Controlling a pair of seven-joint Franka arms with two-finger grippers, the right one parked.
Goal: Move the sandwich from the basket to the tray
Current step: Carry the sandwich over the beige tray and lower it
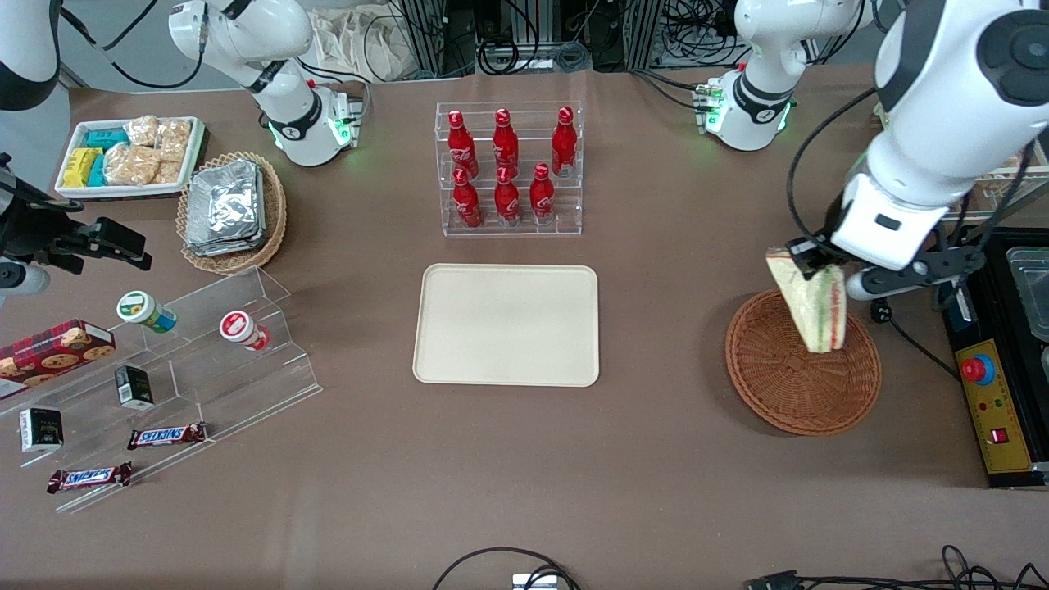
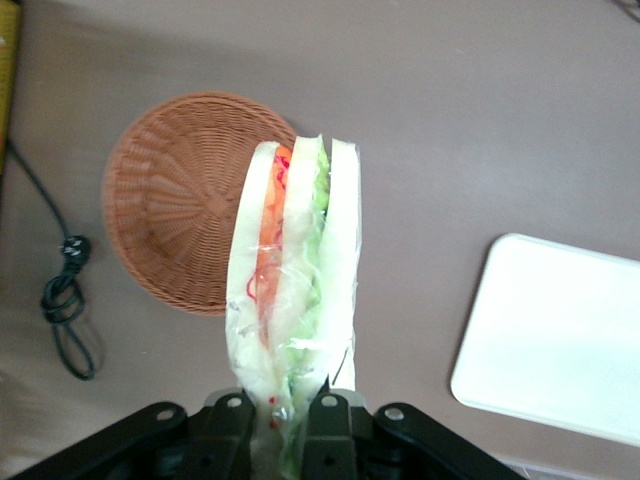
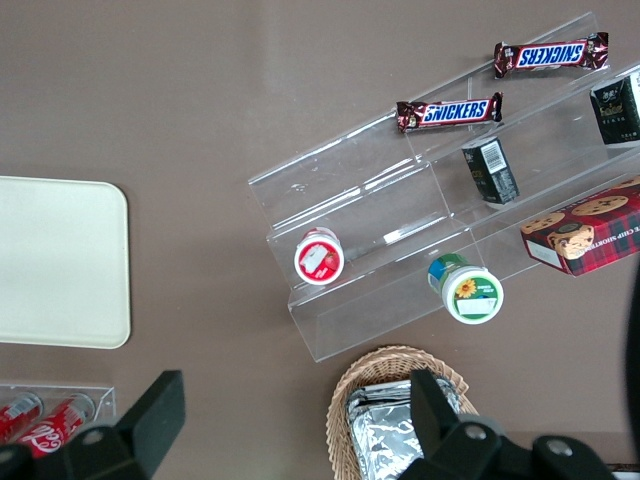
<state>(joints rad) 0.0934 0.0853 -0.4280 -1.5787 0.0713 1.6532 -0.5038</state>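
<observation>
My left gripper (image 1: 811, 264) is shut on the wrapped sandwich (image 1: 811, 303), a pale bread wedge with orange-red and green filling, and holds it in the air above the reddish-brown wicker basket (image 1: 799, 385). The basket holds nothing. In the left wrist view the sandwich (image 2: 293, 270) hangs from the gripper (image 2: 283, 415), with the basket (image 2: 175, 200) below it and a corner of the cream tray (image 2: 560, 335) beside it. The cream-beige tray (image 1: 506, 324) lies flat in the middle of the table, toward the parked arm from the basket, with nothing on it.
A clear rack of red bottles (image 1: 508, 168) stands farther from the front camera than the tray. A black control box (image 1: 996, 410) with a red button lies beside the basket at the working arm's end. A clear stepped shelf (image 1: 164, 369) with snacks, a tan foil-packet basket (image 1: 232, 211) and a white snack tray (image 1: 131, 154) lie toward the parked arm's end.
</observation>
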